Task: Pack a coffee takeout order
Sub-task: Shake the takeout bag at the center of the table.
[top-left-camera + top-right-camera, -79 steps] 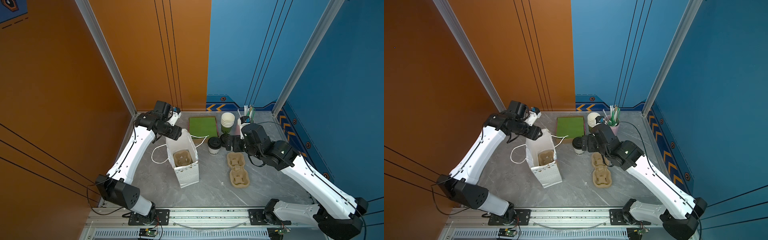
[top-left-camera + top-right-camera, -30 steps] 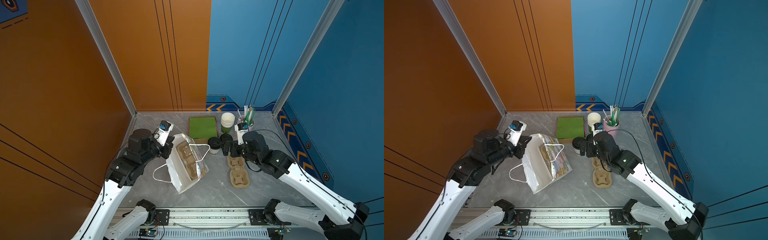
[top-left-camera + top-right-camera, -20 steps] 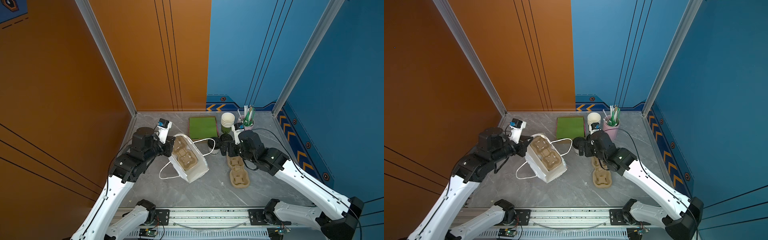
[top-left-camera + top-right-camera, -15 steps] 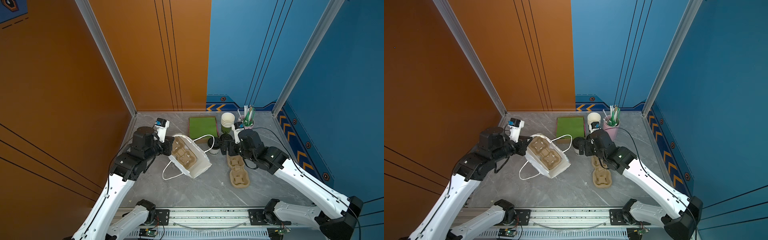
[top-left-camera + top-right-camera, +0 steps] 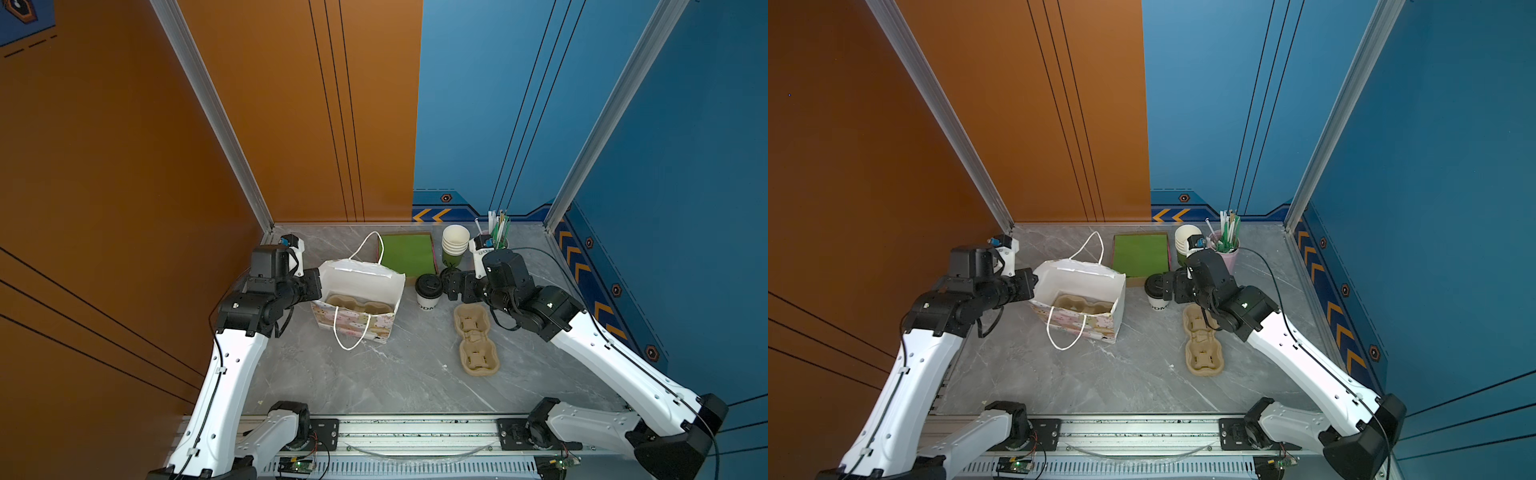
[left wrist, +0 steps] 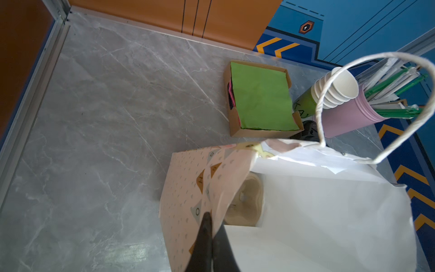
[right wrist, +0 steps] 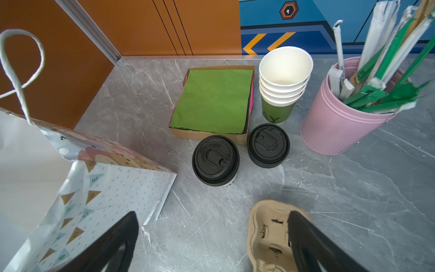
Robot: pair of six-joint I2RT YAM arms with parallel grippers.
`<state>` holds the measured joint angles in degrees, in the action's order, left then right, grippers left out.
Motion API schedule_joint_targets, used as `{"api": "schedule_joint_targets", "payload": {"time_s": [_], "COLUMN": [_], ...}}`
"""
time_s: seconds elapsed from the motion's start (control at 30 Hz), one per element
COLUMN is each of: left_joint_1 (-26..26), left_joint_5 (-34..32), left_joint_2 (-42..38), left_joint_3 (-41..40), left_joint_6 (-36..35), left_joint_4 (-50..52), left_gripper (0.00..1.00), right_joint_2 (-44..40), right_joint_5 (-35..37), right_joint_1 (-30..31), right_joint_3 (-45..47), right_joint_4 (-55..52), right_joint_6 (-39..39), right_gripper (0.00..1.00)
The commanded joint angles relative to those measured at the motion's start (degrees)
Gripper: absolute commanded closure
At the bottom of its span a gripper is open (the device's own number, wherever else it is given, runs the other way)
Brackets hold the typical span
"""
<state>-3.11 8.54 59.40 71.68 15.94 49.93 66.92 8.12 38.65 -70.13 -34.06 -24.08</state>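
Your left hand (image 6: 208,219) is closed on the wall of the paper bag (image 5: 361,280) nearest it, pinching the rim so the mouth stands open. A pulp carrier (image 5: 359,302) already sits at the bottom of the bag. Your right hand (image 7: 213,215) is spread wide and empty, high over the worktop (image 5: 374,374). Straight ahead of it, beyond and well below the fingertips, stands the small white paper cup (image 5: 428,300) with its black lid (image 7: 215,159) on. A spare lid (image 7: 268,146) lies just beside the cup, and the green napkin (image 7: 211,101) rests in its box (image 7: 207,136) further out.

The step in hand looks like picking up the capped cup for the bag. Next, move the right hand forward and down until its fingers flank the cup's wall below the lid. Close gently so the paper doesn't crush, lift the cup upright, and lower it into a carrier well while the left hand holds the bag.
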Motion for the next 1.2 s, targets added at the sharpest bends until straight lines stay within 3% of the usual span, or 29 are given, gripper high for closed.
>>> {"api": "schedule_joint_targets", "payload": {"time_s": [0.0,0.13,0.3,0.43,0.6,0.8,1.1,1.17], "left_joint_1": [2.78,4.50,6.19,8.58,9.23,9.18,8.31,7.62], "left_joint_5": [4.77,6.15,5.99,5.64,3.50,6.30,8.63,8.97], "left_joint_2": [0.36,0.89,2.25,4.17,5.59,7.34,9.16,9.04], "left_joint_3": [-0.23,-1.23,-0.52,1.62,4.41,4.39,3.91,3.91], "left_joint_6": [-0.11,-1.14,-2.87,-4.99,-7.20,-7.42,-7.16,-6.98], "left_joint_4": [2.69,3.05,3.79,5.94,8.74,8.83,8.82,8.86], "left_gripper": [1.00,0.96,0.73,0.61,0.57,0.64,0.97,1.00], "right_joint_2": [0.84,1.88,3.57,4.43,5.28,7.94,13.06,14.51], "right_joint_5": [0.15,-0.51,-0.67,-0.42,-0.15,0.87,1.10,1.25], "right_joint_1": [-0.16,-0.15,-0.16,-0.16,-0.16,-0.16,-0.07,-0.06], "right_joint_3": [-1.70,-2.09,-3.47,-4.05,-4.65,-6.74,-10.09,-11.08], "right_joint_4": [-1.97,-2.22,-3.36,-4.31,-5.61,-8.90,-13.58,-14.29], "right_joint_6": [1.02,0.98,1.22,1.74,2.32,3.63,6.21,6.57], "right_gripper": [0.00,0.00,0.00,0.00,0.00,0.00,0.00,0.00]}}
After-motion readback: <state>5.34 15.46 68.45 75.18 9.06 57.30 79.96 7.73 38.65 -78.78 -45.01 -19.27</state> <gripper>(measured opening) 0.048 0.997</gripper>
